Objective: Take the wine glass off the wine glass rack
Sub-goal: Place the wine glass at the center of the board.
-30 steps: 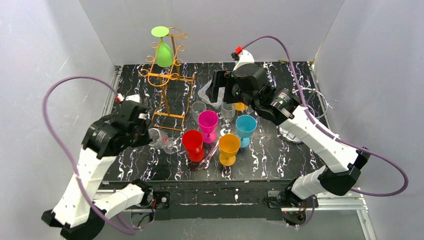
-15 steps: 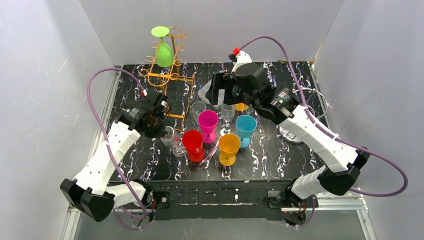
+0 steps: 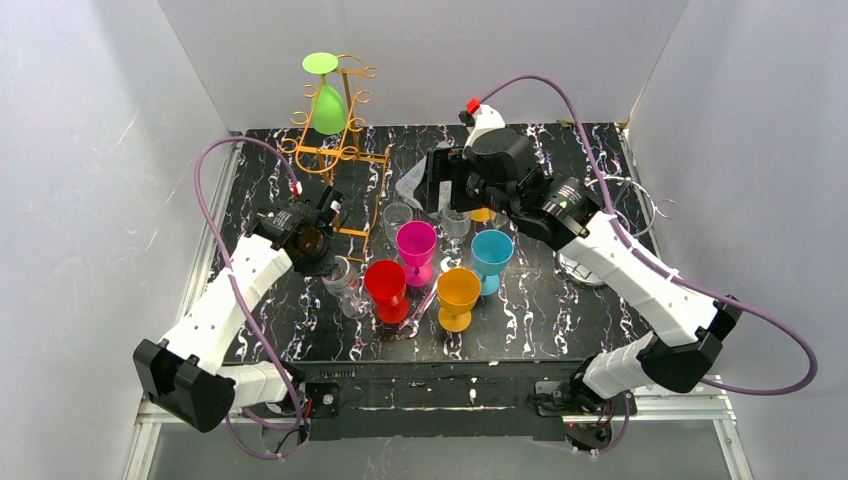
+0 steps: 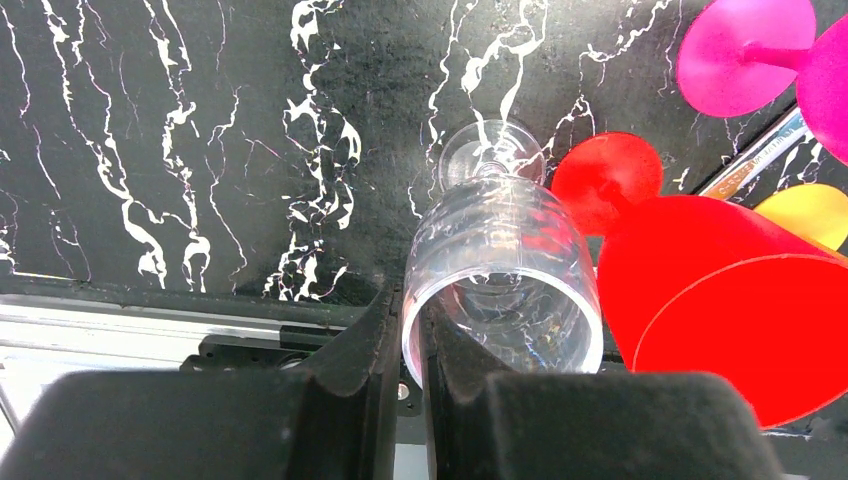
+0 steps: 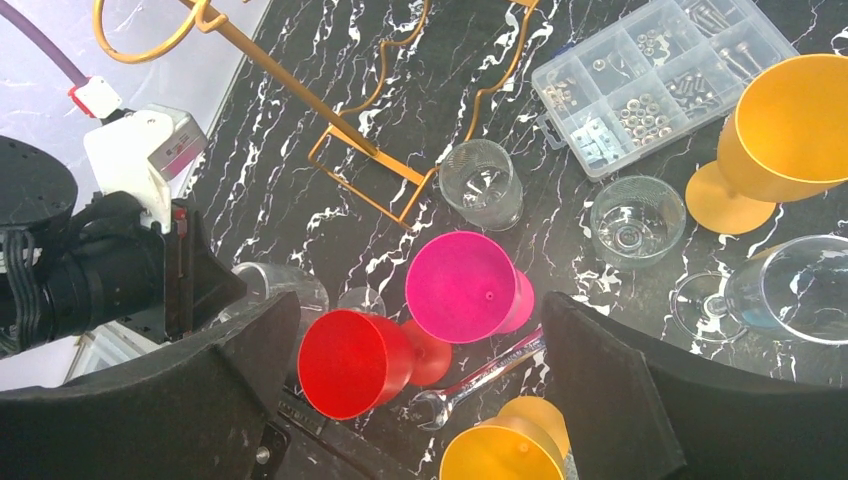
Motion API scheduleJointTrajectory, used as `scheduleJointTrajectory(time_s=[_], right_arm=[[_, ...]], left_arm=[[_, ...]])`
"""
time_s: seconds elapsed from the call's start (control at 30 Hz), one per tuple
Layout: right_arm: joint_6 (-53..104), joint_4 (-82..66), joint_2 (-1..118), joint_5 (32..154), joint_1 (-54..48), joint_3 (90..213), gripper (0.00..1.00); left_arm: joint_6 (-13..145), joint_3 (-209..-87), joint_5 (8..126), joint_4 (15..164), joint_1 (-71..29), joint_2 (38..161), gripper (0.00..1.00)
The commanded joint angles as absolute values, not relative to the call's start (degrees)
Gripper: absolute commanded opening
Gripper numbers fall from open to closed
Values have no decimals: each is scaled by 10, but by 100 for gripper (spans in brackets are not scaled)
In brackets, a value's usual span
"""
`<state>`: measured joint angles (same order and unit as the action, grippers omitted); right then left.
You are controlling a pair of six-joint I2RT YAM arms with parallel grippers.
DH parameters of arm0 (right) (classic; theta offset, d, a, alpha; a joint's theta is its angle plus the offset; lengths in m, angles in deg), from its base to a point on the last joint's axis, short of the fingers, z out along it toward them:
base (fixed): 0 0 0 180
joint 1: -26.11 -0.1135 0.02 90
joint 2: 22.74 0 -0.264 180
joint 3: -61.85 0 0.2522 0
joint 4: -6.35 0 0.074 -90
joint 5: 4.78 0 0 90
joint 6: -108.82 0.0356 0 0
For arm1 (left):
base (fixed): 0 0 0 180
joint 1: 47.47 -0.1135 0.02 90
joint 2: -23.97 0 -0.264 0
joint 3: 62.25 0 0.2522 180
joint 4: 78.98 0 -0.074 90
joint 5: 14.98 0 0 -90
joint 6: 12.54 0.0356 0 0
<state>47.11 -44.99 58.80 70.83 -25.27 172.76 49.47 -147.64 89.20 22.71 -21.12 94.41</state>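
Observation:
A green wine glass hangs upside down at the top of the gold wire wine glass rack at the back left. My left gripper is shut on the rim of a clear wine glass, one finger inside the bowl and one outside. That glass is tilted, with its foot down by the table, close to the left of a red glass. My right gripper hangs open above the pink glass, holding nothing. The right wrist view shows the rack's base and the clear glass.
Pink, orange and blue glasses stand in a cluster mid-table beside the red one. A wrench lies between them. Small clear tumblers, a plastic parts box and another orange glass sit behind.
My left arm has swung in from the left with the clear glass, bringing it down beside the red glass. The right arm has not moved.

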Motion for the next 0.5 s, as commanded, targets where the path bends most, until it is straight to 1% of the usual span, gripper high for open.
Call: scheduleJointTrajectory(time_s=[0.0, 0.47], right_arm=[[468, -433, 559, 705, -250, 1722, 100], [473, -426, 552, 707, -250, 1706, 100]], left_arm=[[505, -1474, 903, 235, -214, 951, 0], [508, -1468, 907, 235, -214, 954, 0]])
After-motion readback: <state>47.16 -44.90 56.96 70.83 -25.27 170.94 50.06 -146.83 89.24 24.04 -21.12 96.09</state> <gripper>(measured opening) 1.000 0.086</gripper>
